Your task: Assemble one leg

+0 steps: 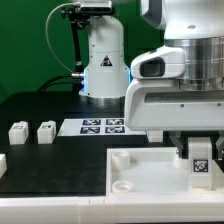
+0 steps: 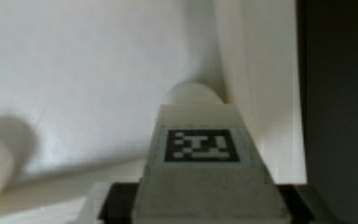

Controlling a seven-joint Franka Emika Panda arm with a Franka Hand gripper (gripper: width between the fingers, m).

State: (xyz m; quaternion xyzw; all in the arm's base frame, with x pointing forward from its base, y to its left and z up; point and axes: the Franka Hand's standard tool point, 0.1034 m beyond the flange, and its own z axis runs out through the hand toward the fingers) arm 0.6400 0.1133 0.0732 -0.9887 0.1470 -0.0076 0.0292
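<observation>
The gripper (image 1: 200,150) stands low over the tabletop's near edge, toward the corner on the exterior view's right. Its fingers are closed on the leg (image 1: 201,162), which it holds upright with the marker face toward the exterior camera. The wrist view confirms the hold: the leg (image 2: 201,150) sits between the finger pads (image 2: 119,200), marker uppermost, its rounded end pointing away toward the white surface beyond.

Directly below lies the large white panel (image 1: 150,170), flat along the near edge. The leg appears to be over, or already at, the panel's corner on the exterior view's right. Whether its end has entered a socket there cannot be told, since the gripper body hides the contact point. One round socket (image 1: 121,158) at the panel's opposite far corner is open and unfilled.

Two further legs (image 1: 32,131) rest side by side on the dark table, well apart from the panel, toward the exterior view's left. The marker board (image 1: 101,126) lies behind the panel, in front of the robot base (image 1: 104,70).

Judgement: the step in hand is insertion of the held leg into a corner socket. The next move calls for keeping the leg square over the socket, then seating it, probably by turning it home.
</observation>
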